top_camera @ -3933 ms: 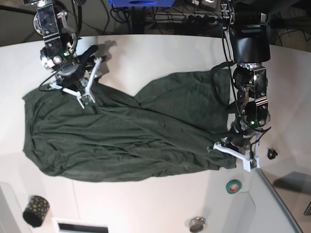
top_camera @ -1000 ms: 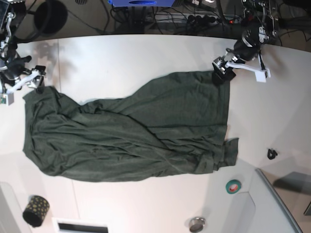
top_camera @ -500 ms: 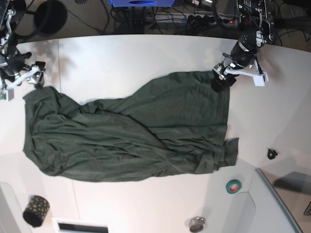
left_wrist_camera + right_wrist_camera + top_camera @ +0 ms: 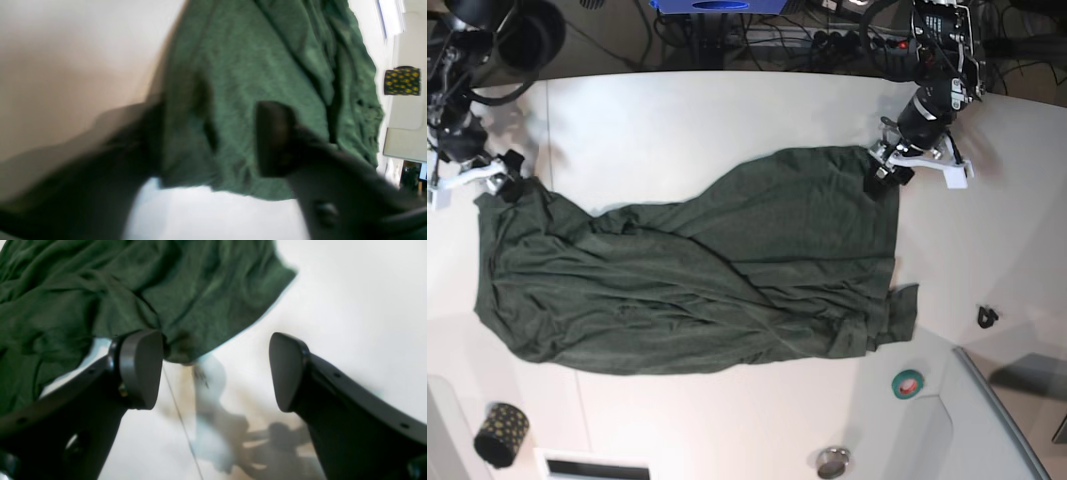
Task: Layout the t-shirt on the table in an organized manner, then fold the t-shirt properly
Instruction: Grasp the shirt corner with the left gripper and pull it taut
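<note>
While the t-shirt (image 4: pixel 697 270) sprawls long-ways across the table (image 4: pixel 727 110), both far corners sit right at my claws: left claw (image 4: pixel 889 165) straddling its corner, whether gripping I cannot tell; right claw (image 4: pixel 215 370) wide, its corner just beside one pad. Bare table beyond both, room to pull outward.

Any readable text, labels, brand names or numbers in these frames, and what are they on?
None can be read.
The t-shirt is plain, no print.
The table bears no marking.
The black roll with yellow dots shows a pattern only, no letters.
The green tape roll and the small round can are too small to read.
</note>
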